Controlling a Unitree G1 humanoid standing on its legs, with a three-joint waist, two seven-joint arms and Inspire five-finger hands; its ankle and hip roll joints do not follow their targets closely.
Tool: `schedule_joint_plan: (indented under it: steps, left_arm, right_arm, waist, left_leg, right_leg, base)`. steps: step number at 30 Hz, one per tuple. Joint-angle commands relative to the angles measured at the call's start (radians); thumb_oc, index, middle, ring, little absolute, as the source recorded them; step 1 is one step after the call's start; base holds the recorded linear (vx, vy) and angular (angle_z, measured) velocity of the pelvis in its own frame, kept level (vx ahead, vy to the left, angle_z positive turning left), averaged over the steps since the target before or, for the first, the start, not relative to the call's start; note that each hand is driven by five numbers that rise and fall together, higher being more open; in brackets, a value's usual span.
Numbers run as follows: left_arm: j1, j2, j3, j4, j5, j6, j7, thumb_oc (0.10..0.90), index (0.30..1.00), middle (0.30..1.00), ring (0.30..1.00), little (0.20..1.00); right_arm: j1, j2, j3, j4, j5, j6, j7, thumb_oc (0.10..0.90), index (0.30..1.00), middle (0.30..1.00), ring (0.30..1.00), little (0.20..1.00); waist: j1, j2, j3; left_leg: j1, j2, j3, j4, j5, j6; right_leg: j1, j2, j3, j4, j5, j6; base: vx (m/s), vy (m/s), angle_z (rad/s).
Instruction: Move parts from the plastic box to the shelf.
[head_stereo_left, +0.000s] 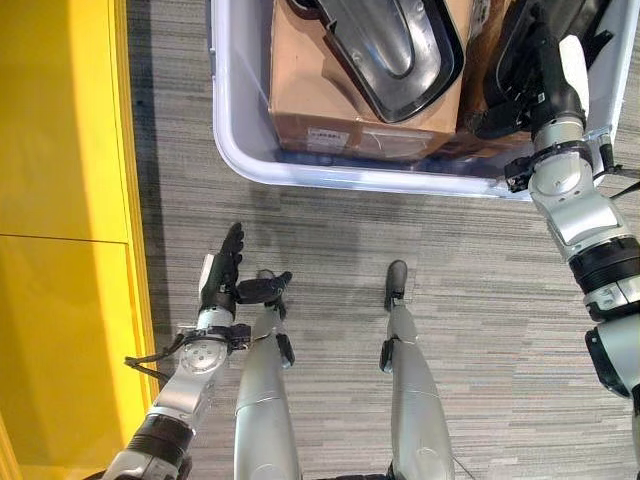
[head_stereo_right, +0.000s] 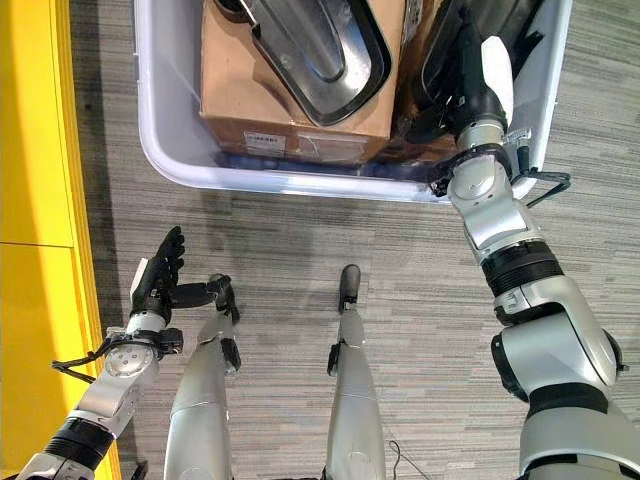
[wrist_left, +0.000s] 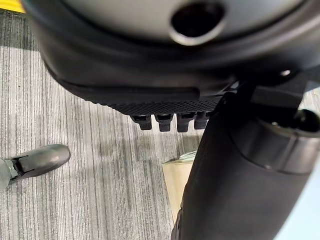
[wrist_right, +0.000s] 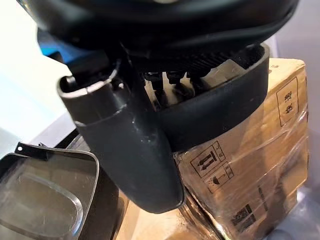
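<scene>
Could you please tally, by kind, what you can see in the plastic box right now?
Cardboard boxes: 2 (one under the trays, one wrapped in plastic film, under the black curved part)
Black trays: 2, one mostly out of view
Black curved parts: 1, with the right hand on it
Total: 5 in the plastic box

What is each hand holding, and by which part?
The right hand is open around the rim of a black curved part, not yet holding it, inside the plastic box. The left hand holds nothing.
</scene>
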Motion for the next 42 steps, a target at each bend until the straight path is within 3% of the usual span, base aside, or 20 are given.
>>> schedule_joint_plan:
  steps: [1,2,16,38,42]
  left_arm:
    - [0.047,0.017,0.034,-0.099,0.010,-0.075,0.031,0.900,1.000,1.000,1.000,1.000]
    - [0.046,0.016,0.034,-0.099,0.009,-0.075,0.033,0.900,1.000,1.000,1.000,1.000]
    - [0.041,0.006,0.035,-0.091,0.011,-0.075,0.027,0.900,1.000,1.000,1.000,1.000]
    - [0.041,0.035,0.063,-0.080,0.012,-0.051,-0.031,0.900,1.000,1.000,1.000,1.000]
    - [0.060,0.042,0.069,-0.096,0.007,-0.046,-0.053,0.900,1.000,1.000,1.000,1.000]
  right_arm:
    - [-0.073,-0.068,0.012,0.029,-0.019,-0.023,-0.013,0.855,0.937,0.937,0.937,0.937]
    - [-0.069,-0.065,0.010,0.031,-0.017,-0.024,-0.014,0.400,0.300,0.300,0.300,0.300]
    - [-0.014,-0.070,-0.024,-0.044,-0.025,-0.027,-0.008,0.400,0.300,0.300,0.300,0.300]
    - [0.129,-0.124,-0.151,-0.212,0.005,-0.031,0.032,0.400,0.300,0.300,0.300,0.300]
    - [0.109,-0.148,-0.158,-0.233,0.015,-0.035,0.037,0.400,0.300,0.300,0.300,0.300]
  waist:
    - [-0.001,0.019,-0.007]
    - [-0.001,0.020,-0.007]
    - [-0.003,0.010,-0.007]
    - [0.025,-0.038,-0.007]
    - [0.031,-0.043,-0.046]
  left_leg:
    - [-0.031,0.002,-0.076,0.023,-0.053,-0.011]
    - [-0.033,0.001,-0.075,0.022,-0.053,-0.011]
    - [0.016,-0.001,-0.079,0.021,-0.059,-0.008]
    - [0.276,0.016,-0.096,-0.014,-0.070,-0.015]
    - [0.333,0.020,-0.099,-0.028,-0.072,-0.017]
  right_leg:
    - [-0.015,-0.001,-0.042,0.135,-0.159,-0.002]
    - [-0.019,-0.001,-0.043,0.137,-0.160,-0.002]
    - [0.019,0.000,-0.044,0.157,-0.173,-0.005]
    - [0.292,-0.010,-0.067,0.147,-0.206,-0.002]
    - [0.341,-0.013,-0.069,0.144,-0.218,-0.002]
  base:
    - [0.00,0.000,0.00]
    - [0.00,0.000,0.00]
    - [0.00,0.000,0.00]
    - [0.00,-0.004,0.02]
    - [0.04,-0.015,0.05]
